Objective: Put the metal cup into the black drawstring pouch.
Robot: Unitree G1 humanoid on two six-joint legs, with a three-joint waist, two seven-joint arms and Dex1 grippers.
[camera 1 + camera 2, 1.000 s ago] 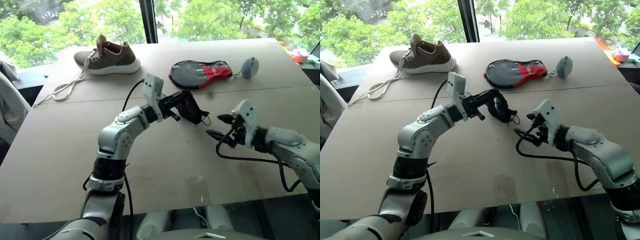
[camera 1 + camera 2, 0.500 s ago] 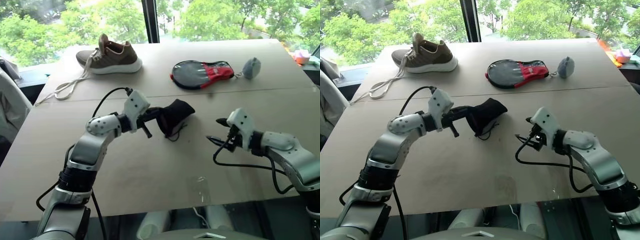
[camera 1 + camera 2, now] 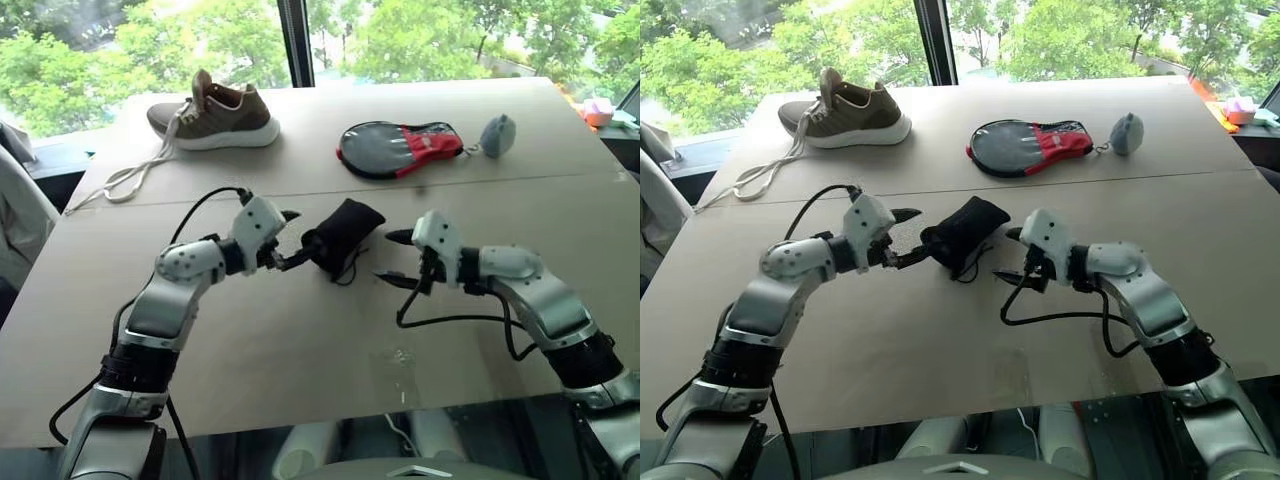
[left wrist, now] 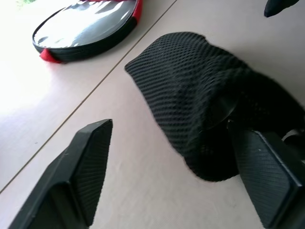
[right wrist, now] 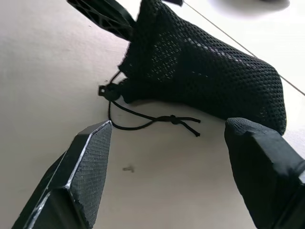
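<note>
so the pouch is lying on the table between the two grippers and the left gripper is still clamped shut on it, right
Not quite. The black drawstring pouch does lie on the table between the left gripper and the right gripper, but the left gripper is open, not clamped. The left wrist view shows its fingers spread wide apart.

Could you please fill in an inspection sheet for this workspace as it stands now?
Surface: brown table, seam across.
Job's things: black drawstring pouch lying bulged, cord trailing; metal cup not visible.
Clutter: shoe, grey-and-red case, grey fob.
Grippers: left gripper open beside the pouch, one finger against it; right gripper open, apart from it.
Cables: black cable looping under the right arm.
Surroundings: window, trees.
</note>
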